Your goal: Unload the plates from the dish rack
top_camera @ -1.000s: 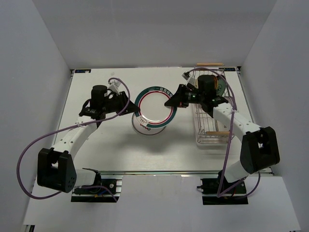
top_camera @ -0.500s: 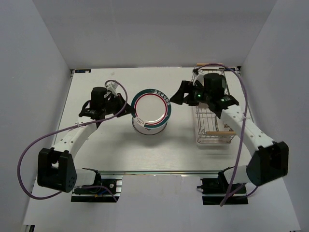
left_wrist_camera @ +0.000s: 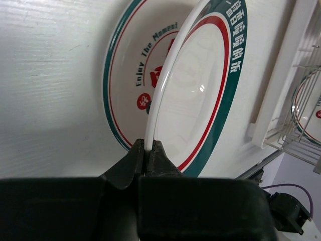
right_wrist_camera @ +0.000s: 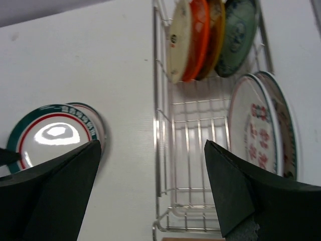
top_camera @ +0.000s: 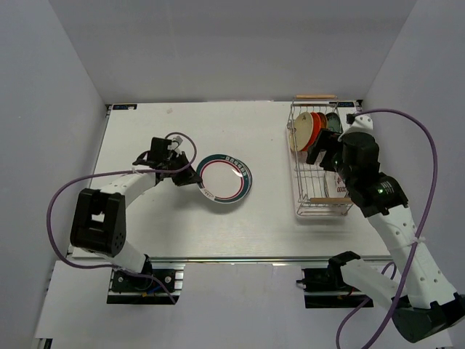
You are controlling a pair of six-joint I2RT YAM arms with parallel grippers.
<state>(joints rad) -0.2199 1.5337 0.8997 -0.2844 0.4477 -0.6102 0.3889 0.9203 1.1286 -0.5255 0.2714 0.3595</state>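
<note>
Counting plates outside the dish rack [right_wrist_camera: 155,65], how many? (A)

Two, mid-table [top_camera: 145,218]. Flat plate [left_wrist_camera: 128,75] lies on the surface. Tilted plate [left_wrist_camera: 195,95], green and red rimmed, leans over it, its rim pinched in the clenched left gripper [left_wrist_camera: 148,148]. (B)

And inside? (A)

Far end, upright: cream-backed plate [right_wrist_camera: 175,40], orange-red plate [right_wrist_camera: 199,35], dark teal plate [right_wrist_camera: 242,27]. Amber edge between the last two, cannot tell if separate. Right side, leaning: white plate with red marks [right_wrist_camera: 253,133], green-rimmed plate [right_wrist_camera: 290,135] just behind. Five, maybe six. (B)

Right gripper [right_wrist_camera: 153,150]? (A)

Above the rack, jaws spread wide, holding nothing. (B)
</note>
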